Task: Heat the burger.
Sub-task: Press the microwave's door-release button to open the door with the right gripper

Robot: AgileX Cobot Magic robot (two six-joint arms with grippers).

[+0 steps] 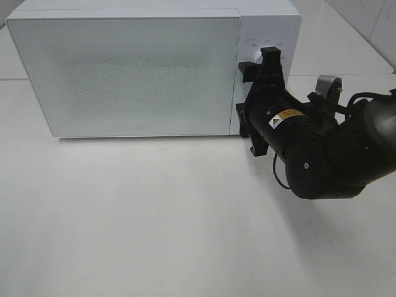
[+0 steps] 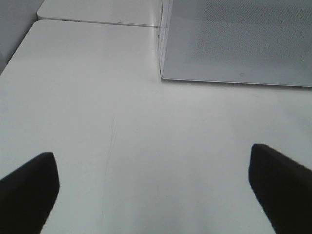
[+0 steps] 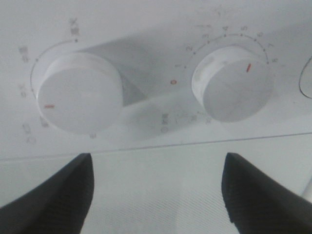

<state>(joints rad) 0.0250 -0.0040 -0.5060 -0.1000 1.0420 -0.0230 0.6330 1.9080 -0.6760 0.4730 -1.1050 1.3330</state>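
Your right gripper (image 3: 156, 168) faces the control panel (image 1: 263, 43) of the microwave (image 1: 142, 74). Its fingers are spread wide and grasp nothing. Two white knobs sit just past the fingertips, clear of them. The numbered knob (image 3: 236, 83) has its red mark turned well away from the red zero. The other knob (image 3: 78, 92) has its mark pointing along its arc of small printed labels, which are too blurred to read.

The door (image 1: 124, 71) is shut, and its dotted window shows nothing of the inside. So you cannot tell where the burger is — no view shows it.

Your left gripper (image 2: 155, 163) hangs over the bare white table (image 1: 154, 223), well back from the microwave's front corner — released, with nothing between its fingers.
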